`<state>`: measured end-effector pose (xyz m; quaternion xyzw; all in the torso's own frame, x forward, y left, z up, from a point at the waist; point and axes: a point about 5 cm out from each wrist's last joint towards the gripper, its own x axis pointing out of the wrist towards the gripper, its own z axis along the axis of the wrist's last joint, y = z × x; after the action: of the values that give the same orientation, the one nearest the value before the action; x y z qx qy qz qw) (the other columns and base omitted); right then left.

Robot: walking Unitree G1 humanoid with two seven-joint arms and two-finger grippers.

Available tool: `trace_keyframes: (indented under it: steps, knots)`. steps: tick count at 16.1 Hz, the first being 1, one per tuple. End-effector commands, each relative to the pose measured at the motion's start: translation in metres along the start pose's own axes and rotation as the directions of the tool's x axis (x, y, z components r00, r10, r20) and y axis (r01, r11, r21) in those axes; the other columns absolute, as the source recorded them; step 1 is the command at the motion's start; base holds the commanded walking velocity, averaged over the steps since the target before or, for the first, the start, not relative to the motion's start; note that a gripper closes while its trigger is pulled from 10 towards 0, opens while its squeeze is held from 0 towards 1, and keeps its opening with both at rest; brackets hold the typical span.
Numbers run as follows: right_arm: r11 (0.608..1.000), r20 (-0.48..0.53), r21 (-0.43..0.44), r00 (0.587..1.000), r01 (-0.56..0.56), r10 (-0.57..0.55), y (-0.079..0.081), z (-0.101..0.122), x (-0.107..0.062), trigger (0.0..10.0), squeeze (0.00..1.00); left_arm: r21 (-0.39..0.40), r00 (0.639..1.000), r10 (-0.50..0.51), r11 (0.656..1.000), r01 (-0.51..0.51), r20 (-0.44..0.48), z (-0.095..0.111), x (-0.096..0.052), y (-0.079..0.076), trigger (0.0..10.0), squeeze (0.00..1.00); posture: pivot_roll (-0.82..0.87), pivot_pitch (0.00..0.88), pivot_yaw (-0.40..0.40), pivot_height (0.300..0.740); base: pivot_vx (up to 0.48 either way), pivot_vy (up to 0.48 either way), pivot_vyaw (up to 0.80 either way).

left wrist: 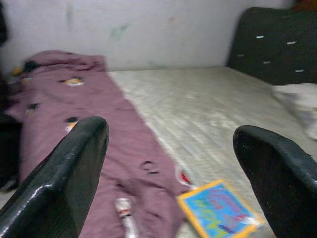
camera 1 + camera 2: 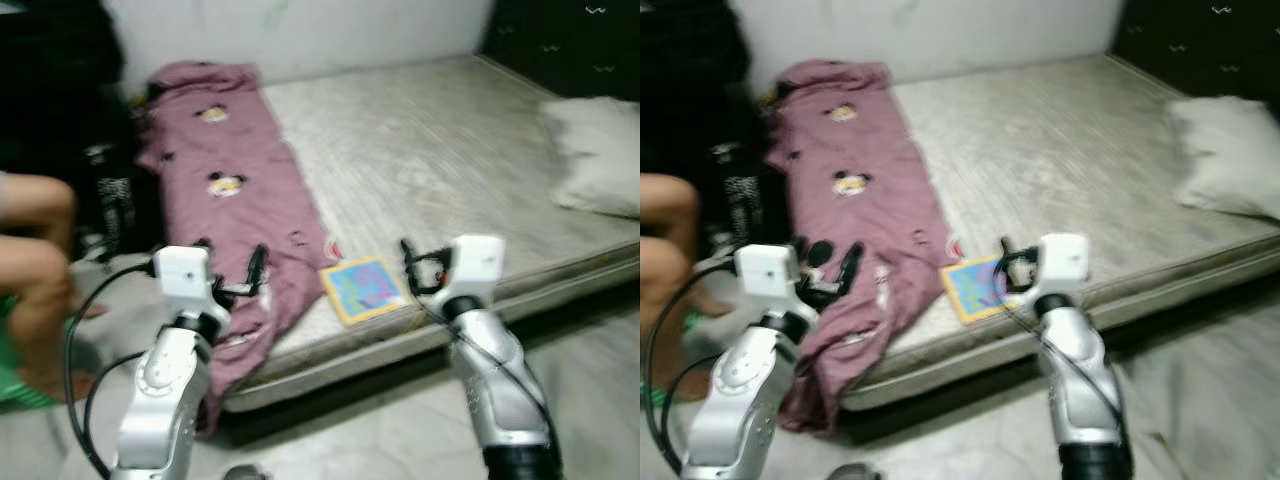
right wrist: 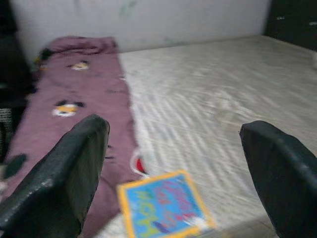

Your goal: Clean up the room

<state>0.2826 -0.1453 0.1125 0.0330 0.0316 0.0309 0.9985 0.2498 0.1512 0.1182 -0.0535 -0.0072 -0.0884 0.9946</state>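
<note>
Mattress (image 2: 440,160), wide, pale grey and bare, low on the floor, spreads ahead of me against the white wall. Along its left side lies a long mauve blanket with cartoon-face prints (image 2: 225,190), crumpled at the far end and spilling over the near edge toward the floor. At the far right rests a white pillow (image 2: 598,152), well apart from everything else. Near the front edge, just beside the blanket's hem, a flat square picture book with yellow border and blue cover (image 2: 364,289) lies face up. A person's bare leg (image 2: 38,270) shows at my far left, beside the bed.

My left gripper (image 2: 258,272) hovers over the hanging part of the blanket, fingers spread wide and holding nothing. My right gripper (image 2: 409,262) hangs just right of the book, also spread wide and empty; in its wrist view the book sits low between the two black fingers (image 3: 59,183).

Judgement: the book looks the nearest loose item, so the right arm suits it. Being flat on soft bedding, it offers little edge; I would approach low, one finger sliding under the near border, and pinch the rim rather than press down. Views are blurred, so I should settle first.
</note>
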Motion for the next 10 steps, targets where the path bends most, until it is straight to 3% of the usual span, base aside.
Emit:
trace_keyframes:
  steps: [1, 10]
  knots:
    - [1.0, 0.013, 0.002, 1.0, -0.025, 0.025, 0.0078, 0.0031, 0.0017, 10.0, 0.0, 0.004, 1.0, 0.018, 1.0, -0.018, -0.009, -0.0007, -0.0003, 0.0051, 10.0, 0.0, 0.03, 0.0, -0.023, 0.74, 0.289, 0.0, 0.0]
    - [1.0, 0.012, -0.003, 1.0, -0.024, 0.024, 0.0074, 0.003, 0.0023, 10.0, 0.0, 0.0, 1.0, 0.013, 1.0, -0.013, -0.01, -0.0012, 0.0006, 0.0045, 10.0, 0.0, 0.03, 0.0, -0.023, 0.74, 0.29, 0.0, 0.0]
